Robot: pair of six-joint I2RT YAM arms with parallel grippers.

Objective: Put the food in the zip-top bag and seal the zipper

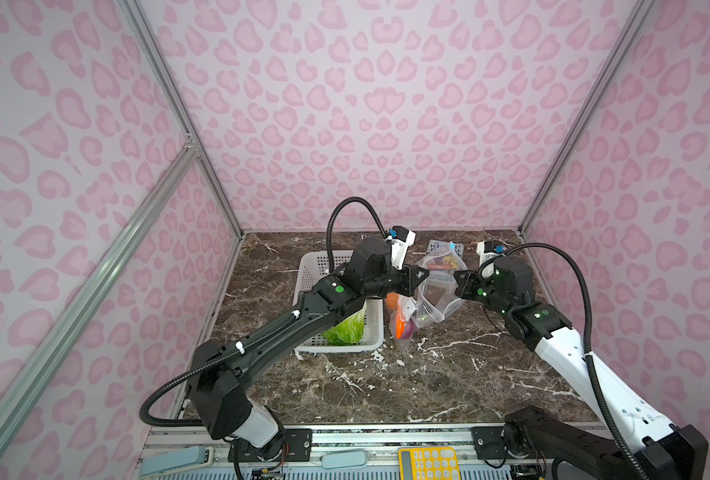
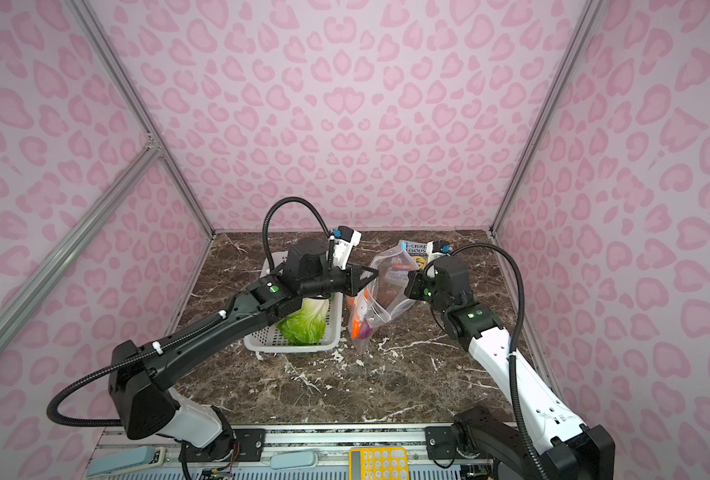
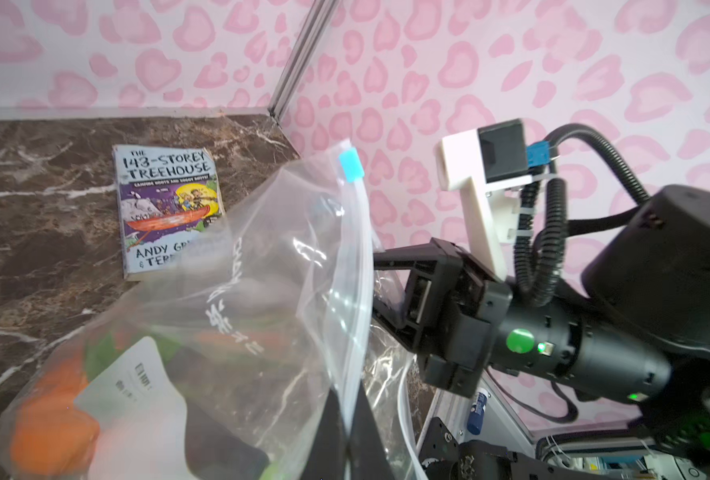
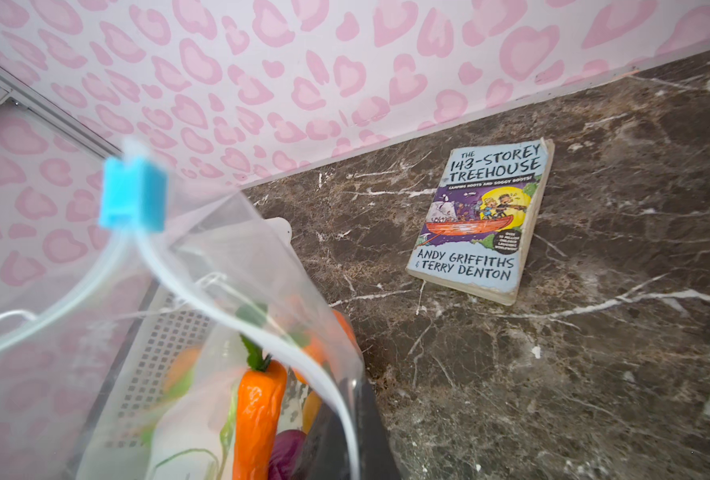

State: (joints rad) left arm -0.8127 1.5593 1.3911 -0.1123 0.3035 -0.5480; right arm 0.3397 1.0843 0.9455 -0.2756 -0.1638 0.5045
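Note:
The zip-top bag (image 1: 438,297) (image 2: 388,299) hangs over the marble table between my two grippers. My left gripper (image 1: 423,275) (image 3: 351,440) is shut on one side of the bag's mouth strip. On the opposite side, my right gripper (image 1: 458,281) (image 4: 355,436) is shut on the rim. The zipper stands parted, its blue slider (image 3: 351,166) (image 4: 133,195) at the far end. Inside the bag lie a carrot (image 4: 259,415), a purple onion (image 4: 287,453) and other orange pieces (image 1: 399,316). The green-and-white cabbage (image 1: 347,330) (image 2: 307,324) lies in the white basket (image 1: 372,338), partly under my left arm.
A paperback book (image 4: 482,224) (image 3: 166,208) lies flat near the back wall, behind the bag. The basket stands just left of the bag. Pink patterned walls close in the table on three sides. A yellow calculator (image 1: 428,463) sits below the front edge.

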